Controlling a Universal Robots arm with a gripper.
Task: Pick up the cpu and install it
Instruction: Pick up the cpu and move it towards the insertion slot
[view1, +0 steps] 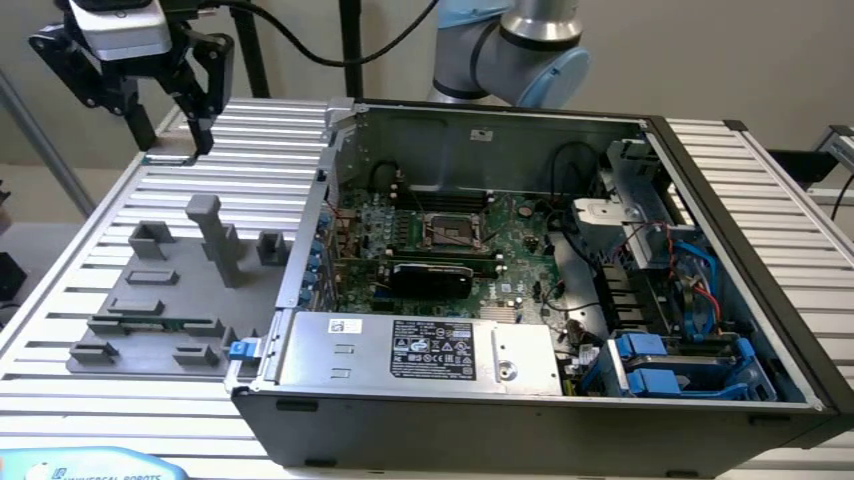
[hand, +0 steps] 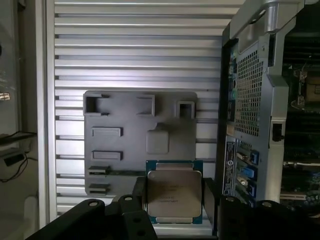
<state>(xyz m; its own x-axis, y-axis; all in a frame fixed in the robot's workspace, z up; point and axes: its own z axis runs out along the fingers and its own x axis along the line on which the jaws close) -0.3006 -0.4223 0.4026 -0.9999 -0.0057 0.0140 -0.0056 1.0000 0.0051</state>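
Note:
The cpu (hand: 173, 192), a silvery square chip with a thin green-tan rim, sits flat between the two black fingers (hand: 138, 196) of my gripper (hand: 174, 196), which is shut on it. In the exterior view my gripper (view1: 171, 148) hangs over the slatted table at the far left, behind the grey fixture plate (view1: 160, 300) and apart from it; the chip shows as a thin edge (view1: 167, 158) between the fingertips. The dark metal-framed socket (view1: 451, 232) lies on the motherboard inside the open computer case (view1: 534, 410), well off to the exterior view's right of the gripper.
The fixture plate (hand: 130, 107) carries raised holders, a bare square recess (hand: 157, 141) and a long green memory stick (view1: 154, 323). The case's perforated rear wall (hand: 250, 100) rises beside the plate. Cables, drive bays and a power supply (view1: 427, 350) crowd the case.

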